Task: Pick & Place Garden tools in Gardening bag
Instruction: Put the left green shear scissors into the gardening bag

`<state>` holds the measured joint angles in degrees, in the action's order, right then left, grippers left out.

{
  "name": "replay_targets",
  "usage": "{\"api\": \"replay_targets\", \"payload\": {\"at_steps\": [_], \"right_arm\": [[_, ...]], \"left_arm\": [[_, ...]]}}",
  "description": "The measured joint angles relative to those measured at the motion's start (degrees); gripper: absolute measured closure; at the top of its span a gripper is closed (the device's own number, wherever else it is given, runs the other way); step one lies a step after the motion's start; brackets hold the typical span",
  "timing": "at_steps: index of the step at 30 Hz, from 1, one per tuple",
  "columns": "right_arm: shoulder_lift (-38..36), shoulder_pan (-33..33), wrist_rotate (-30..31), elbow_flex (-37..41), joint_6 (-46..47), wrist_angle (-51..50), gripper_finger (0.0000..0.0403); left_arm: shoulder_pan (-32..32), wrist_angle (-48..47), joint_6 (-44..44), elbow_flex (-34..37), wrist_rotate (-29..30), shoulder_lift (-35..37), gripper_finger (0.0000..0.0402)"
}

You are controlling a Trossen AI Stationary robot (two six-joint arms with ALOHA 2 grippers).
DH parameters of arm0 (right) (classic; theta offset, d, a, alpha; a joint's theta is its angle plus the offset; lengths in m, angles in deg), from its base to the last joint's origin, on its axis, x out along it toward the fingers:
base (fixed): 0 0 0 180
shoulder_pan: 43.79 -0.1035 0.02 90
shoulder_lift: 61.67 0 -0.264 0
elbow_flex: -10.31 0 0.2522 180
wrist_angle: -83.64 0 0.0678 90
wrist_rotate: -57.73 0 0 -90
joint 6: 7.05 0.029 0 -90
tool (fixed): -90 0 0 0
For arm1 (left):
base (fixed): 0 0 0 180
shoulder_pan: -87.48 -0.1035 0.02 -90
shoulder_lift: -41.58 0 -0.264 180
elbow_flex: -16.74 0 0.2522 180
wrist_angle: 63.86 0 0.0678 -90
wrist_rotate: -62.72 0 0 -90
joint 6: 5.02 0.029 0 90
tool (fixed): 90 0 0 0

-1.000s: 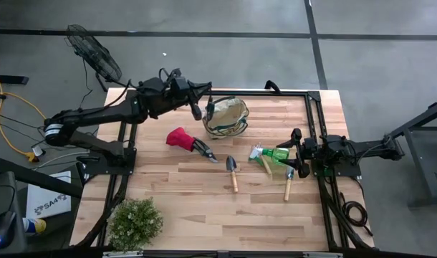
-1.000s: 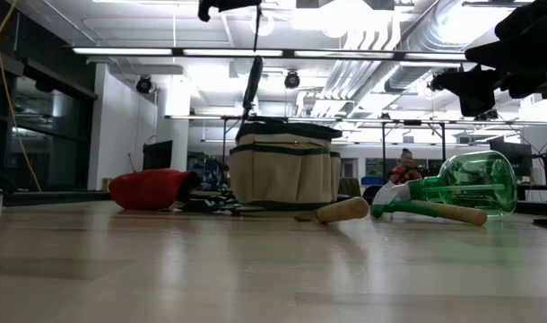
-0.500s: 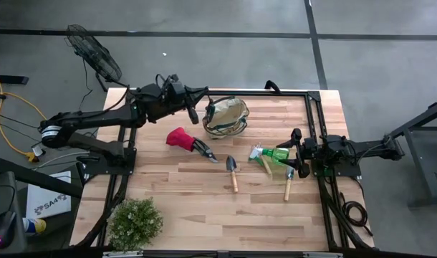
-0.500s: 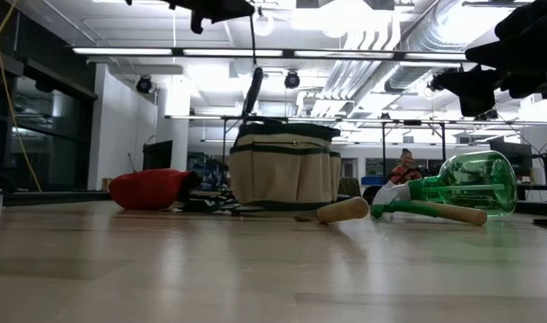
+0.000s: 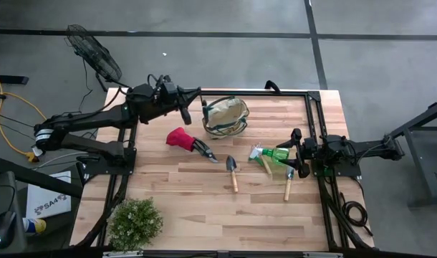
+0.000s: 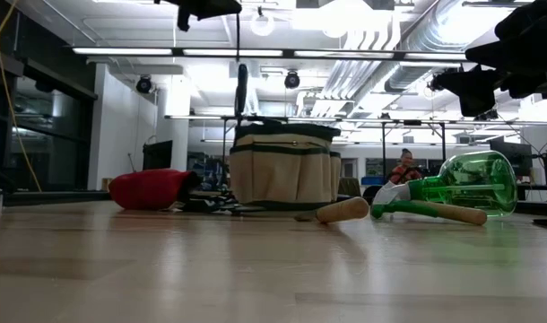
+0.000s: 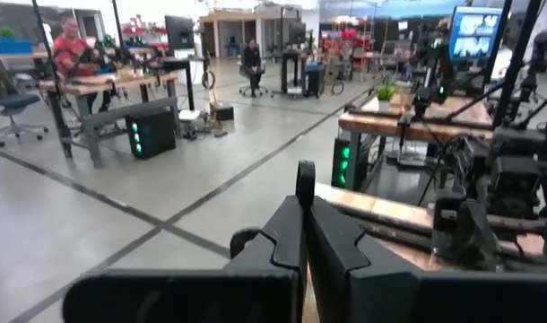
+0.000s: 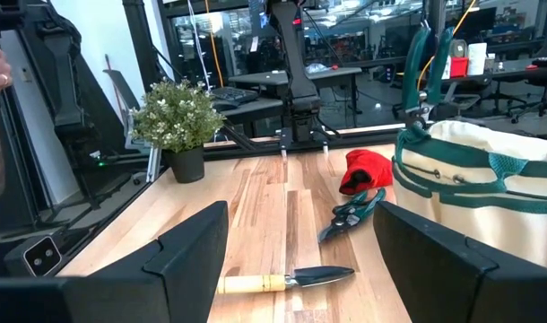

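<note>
The beige gardening bag (image 5: 226,118) with green trim stands upright on its base at the table's far middle; it also shows in the low view (image 6: 285,166) and the right wrist view (image 8: 489,179). My left gripper (image 5: 186,113) is above the bag's left side, shut on its dark loop handle (image 6: 241,90). The green-handled shears (image 5: 186,140), a trowel (image 5: 233,172), the green sprayer (image 5: 274,154) and two more wooden-handled tools (image 5: 289,183) lie on the table. My right gripper (image 5: 297,154) is open and empty beside the sprayer. My left gripper pinches the top of the bag's loop handle (image 7: 305,172) between its two shut fingers; a small bit of strap sticks out past the fingertips. The fingers come from the table's left. The handle runs taut and upright down to the bag, whose base is on the table.
A bushy green plant (image 5: 135,222) in a pot stands at the near left corner. A black frame rail (image 5: 276,93) runs along the table's far edge behind the bag. Bare wood lies at the near middle and near right.
My left gripper has gone toward the table's left edge, still shut on the handle. The handle, which leaned toward the right, now stands upright.
</note>
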<state>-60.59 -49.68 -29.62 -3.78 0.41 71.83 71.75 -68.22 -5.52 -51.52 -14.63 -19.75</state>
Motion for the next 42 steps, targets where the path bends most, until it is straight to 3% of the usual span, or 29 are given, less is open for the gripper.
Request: {"api": "replay_targets", "payload": {"at_steps": [10,21,42], "right_arm": [[0.00,0.00,-0.02,0.00,0.01,0.00,0.0131],[0.00,0.00,-0.02,0.00,0.01,0.00,0.0131],[0.00,0.02,-0.04,-0.01,0.01,0.00,0.0131]], "left_arm": [[0.00,-4.11,-0.06,0.04,2.07,1.93,0.0401],[0.00,4.25,-2.75,4.88,2.02,2.00,0.0401],[0.00,7.30,-5.97,5.13,-1.12,-2.71,0.0401]]}}
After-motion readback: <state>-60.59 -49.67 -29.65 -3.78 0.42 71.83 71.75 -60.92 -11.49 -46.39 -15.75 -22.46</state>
